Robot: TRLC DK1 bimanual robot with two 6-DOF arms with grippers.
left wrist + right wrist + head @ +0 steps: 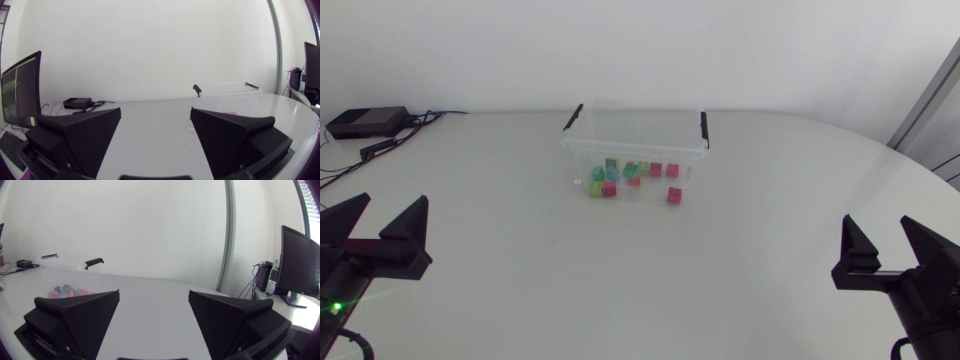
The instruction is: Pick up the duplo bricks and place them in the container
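Note:
A clear plastic container (635, 135) with black clips stands at the back middle of the white table. Several duplo bricks (620, 175), green, teal and pink, show through its front wall. One pink brick (674, 196) lies in its right part, inside it. My left gripper (392, 208) is open and empty at the near left, far from the bricks. My right gripper (877, 228) is open and empty at the near right. The left wrist view has its gripper (155, 117) facing bare table and wall, with the container (227, 90) off to the right. Beyond my right gripper (154, 297) lie the container (67, 262) and bricks (65, 290).
A black box (365, 122) with cables sits at the table's back left corner, also seen ahead of the left gripper as a black box (77, 103). Bare tabletop (640, 280) stretches between both grippers and the container.

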